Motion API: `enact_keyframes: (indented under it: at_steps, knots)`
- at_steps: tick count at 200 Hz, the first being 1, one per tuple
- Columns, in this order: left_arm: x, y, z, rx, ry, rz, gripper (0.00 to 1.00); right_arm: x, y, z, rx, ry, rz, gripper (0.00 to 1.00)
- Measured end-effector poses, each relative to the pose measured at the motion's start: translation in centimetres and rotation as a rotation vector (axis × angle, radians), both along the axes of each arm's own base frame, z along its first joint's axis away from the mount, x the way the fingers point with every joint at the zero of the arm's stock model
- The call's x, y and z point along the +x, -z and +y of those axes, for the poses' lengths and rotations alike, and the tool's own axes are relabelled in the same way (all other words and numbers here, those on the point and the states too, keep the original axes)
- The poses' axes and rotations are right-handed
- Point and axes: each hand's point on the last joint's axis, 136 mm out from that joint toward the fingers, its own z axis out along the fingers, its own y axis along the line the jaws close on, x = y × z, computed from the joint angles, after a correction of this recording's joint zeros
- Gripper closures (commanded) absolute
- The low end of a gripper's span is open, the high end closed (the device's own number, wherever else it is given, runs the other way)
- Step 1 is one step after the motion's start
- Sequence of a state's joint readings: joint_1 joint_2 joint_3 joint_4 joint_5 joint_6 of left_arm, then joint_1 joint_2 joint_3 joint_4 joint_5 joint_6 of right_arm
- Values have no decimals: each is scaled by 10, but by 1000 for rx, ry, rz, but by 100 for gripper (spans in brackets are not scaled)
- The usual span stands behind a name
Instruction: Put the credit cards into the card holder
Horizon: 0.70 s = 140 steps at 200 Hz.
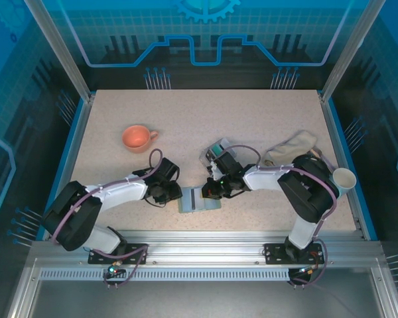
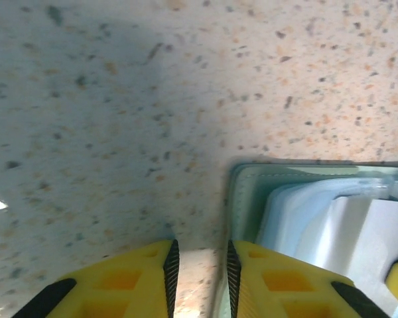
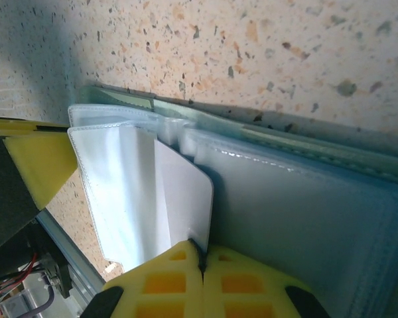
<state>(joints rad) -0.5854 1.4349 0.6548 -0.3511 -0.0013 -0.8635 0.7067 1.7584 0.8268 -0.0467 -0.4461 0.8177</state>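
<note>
A speckled table (image 1: 205,112) seen from above, with two robot arms reaching in from its near edge. The card holder (image 1: 194,201) lies open and flat close to the near edge, about midway across, between the two hands.

The left hand (image 1: 167,193) sits at the holder's left edge. In its wrist view the yellow fingers (image 2: 259,281) stand a little apart, with bare table showing in the narrow gap. One finger overlaps the holder's green corner and nothing is gripped.

The right hand (image 3: 201,265) is at the holder's right side. Its fingers are pressed together on the lower corner of a white credit card (image 3: 182,199). The card stands partway in a clear inner pocket, with its rounded upper corner free.

An orange cup (image 1: 138,138) stands well apart at the left rear. A sock (image 1: 290,147) lies to the right rear, and a white cup (image 1: 345,177) sits near the right edge. The far quarter of the table is open surface.
</note>
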Motion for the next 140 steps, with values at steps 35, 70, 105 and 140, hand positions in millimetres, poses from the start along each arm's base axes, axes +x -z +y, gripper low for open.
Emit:
enact_keyframes:
  at_steps: [35, 70, 105, 140]
  knots:
    - [-3, -3, 9, 32, -15, -6, 75, 0, 0, 2, 12, -5, 2, 100]
    - [-3, 3, 2, 5, 2, 10, 85, 1, 0, 4, 20, -9, 5, 98]
    - [-4, 6, 4, 5, -3, 34, 93, 2, 0, 11, 34, -21, 18, 96]
    - [-4, 7, 3, 8, -2, 50, 95, 1, -1, 21, 53, -20, 32, 93]
